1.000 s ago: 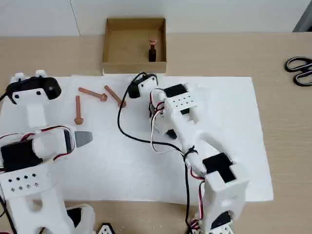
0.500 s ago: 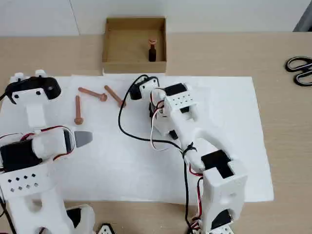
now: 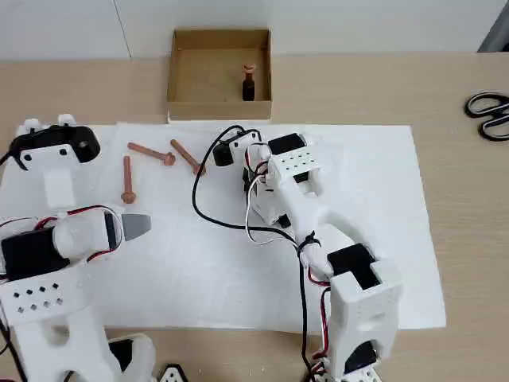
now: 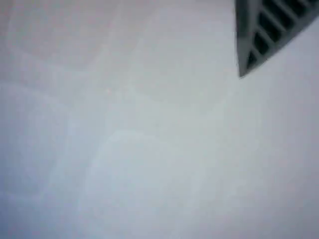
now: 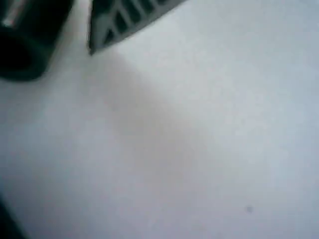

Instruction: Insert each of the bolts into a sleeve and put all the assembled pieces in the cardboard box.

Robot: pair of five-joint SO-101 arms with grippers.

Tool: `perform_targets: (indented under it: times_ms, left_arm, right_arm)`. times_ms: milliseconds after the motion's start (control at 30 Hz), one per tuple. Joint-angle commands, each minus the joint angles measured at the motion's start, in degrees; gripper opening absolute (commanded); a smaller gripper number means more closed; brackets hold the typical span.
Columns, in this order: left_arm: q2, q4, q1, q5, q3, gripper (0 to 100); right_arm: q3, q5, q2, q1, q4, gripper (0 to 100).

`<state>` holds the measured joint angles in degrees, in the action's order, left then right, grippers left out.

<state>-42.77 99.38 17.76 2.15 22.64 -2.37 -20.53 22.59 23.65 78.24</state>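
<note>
Cardboard box point(image 3: 180, 79): one assembled piece point(image 3: 248, 83) upright inside. Three bolts point(image 3: 151, 152) lie just outside the box. Left gripper point(image 3: 134, 226) and right gripper point(image 5: 127, 17) sit farther from the box; cannot tell whether either is clenched or released.

black-handled scissors point(image 3: 489, 115) lie on the light wood counter point(image 3: 358, 87) over at its right edge, just off the big white sheet point(image 3: 382, 207) spread across the middle of it. plain pale wall point(image 3: 334, 20) runs along the back.
</note>
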Motion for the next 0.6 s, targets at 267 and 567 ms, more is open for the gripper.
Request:
perform_targets:
  times_ms: [267,567]
  left_arm:
    - [-0.62,0.62,0.18,0.53,-0.57,32]
    - [-0.62,0.62,0.18,0.26,-0.57,32]
  right_arm:
    - [-2.55,-0.18,4.97,-0.13,-2.15,0.3]
    - [-16.35,-0.09,4.97,-0.57,12.88,0.5]
